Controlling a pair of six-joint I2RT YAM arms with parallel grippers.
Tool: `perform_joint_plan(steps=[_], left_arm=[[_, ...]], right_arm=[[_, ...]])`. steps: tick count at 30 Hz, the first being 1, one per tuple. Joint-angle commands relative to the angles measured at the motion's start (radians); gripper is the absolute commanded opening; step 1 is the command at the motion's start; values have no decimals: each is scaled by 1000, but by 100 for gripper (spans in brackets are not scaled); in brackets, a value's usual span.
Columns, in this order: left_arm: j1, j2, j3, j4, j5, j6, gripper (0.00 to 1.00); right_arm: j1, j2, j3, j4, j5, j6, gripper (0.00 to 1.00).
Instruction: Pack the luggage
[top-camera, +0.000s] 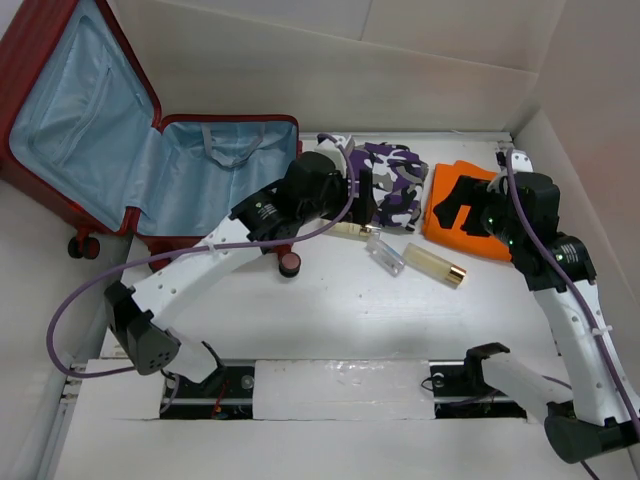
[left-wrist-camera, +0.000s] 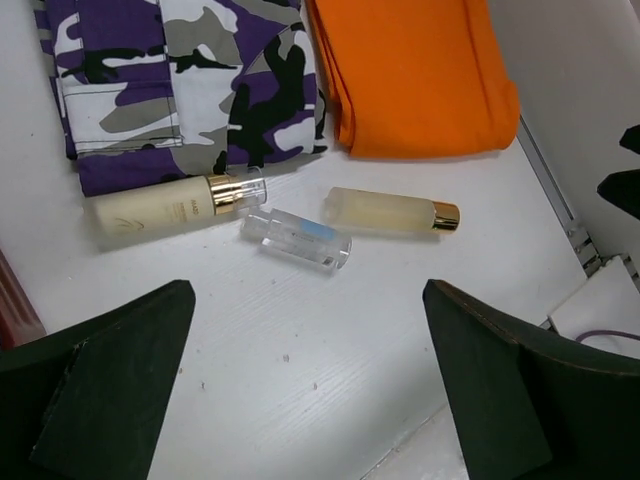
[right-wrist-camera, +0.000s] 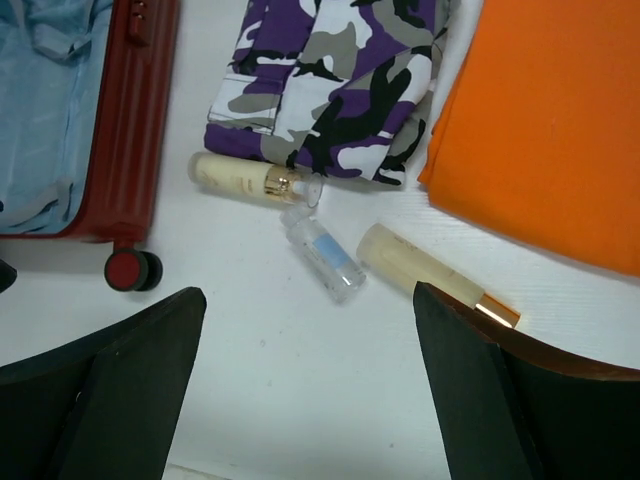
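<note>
1. table: white surface filling most of the top view; every item below rests on it.
2. luggage: red ribbed case, lying open in the upper left of the top view, light blue lining exposed. one half reaches into the upper left corner, the other sits right of it near upper centre. in the right wrist view its red shell runs down the upper left of the frame.
3. left gripper: jaws spread wide, nothing between them. in the top view it sits just right of the luggage's right edge, over the bottles. a sliver of red shell shows at the left edge of its wrist view.
4. right gripper: jaws spread wide, holding nothing. it hangs at the right of the top view, well apart from the luggage, with the garments between.
5. camouflage garment: folded, purple, grey and black, just right of the luggage.
6. orange garment: folded, directly right of the camouflage garment.
7. cream bottle: lying flat, gold collar, clear cap, touching the camouflage garment's lower edge.
8. pale yellow bottle: lying flat, gold cap, just below the orange garment.
9. clear bottle: lying flat, blue label, between the other two bottles.
10. wheel: dark with a red hub, at the luggage's lower corner, left of the cream bottle.
</note>
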Motion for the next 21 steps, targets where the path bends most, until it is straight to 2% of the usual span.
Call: perform_joint_plan(steps=[1, 4, 9, 10, 12, 13, 14, 16, 18, 19, 20, 21], left_arm=[[-2, 5, 43, 13, 21, 10, 100], [-2, 14, 29, 13, 46, 10, 96], [-34, 35, -29, 13, 76, 10, 73], [-46, 35, -29, 13, 65, 0, 69], [-69, 58, -60, 13, 54, -12, 64], [-69, 68, -60, 23, 54, -41, 62], [-69, 80, -69, 23, 54, -59, 62], [-69, 126, -69, 23, 24, -110, 61], [-69, 173, -13, -27, -13, -193, 64], [-69, 234, 11, -53, -13, -217, 65], [-69, 267, 35, -93, -13, -234, 65], [-78, 299, 61, -117, -24, -274, 65]], right_arm=[[-6, -9, 3, 46, -15, -24, 91], [-6, 2, 14, 46, 21, -24, 91], [-24, 57, 65, 6, 97, -24, 78], [-38, 80, 74, 6, 97, -24, 54], [-65, 103, 104, 6, 65, -24, 34], [-74, 123, 117, 6, 53, -24, 8], [-75, 134, 129, 6, 39, -24, 3], [-88, 155, 173, 6, 19, -24, 0], [-98, 178, 198, 6, 8, -14, 6], [-98, 178, 207, 6, 8, 0, 12], [-98, 178, 216, 15, -5, 0, 29], [-98, 178, 217, 15, -5, 11, 35]])
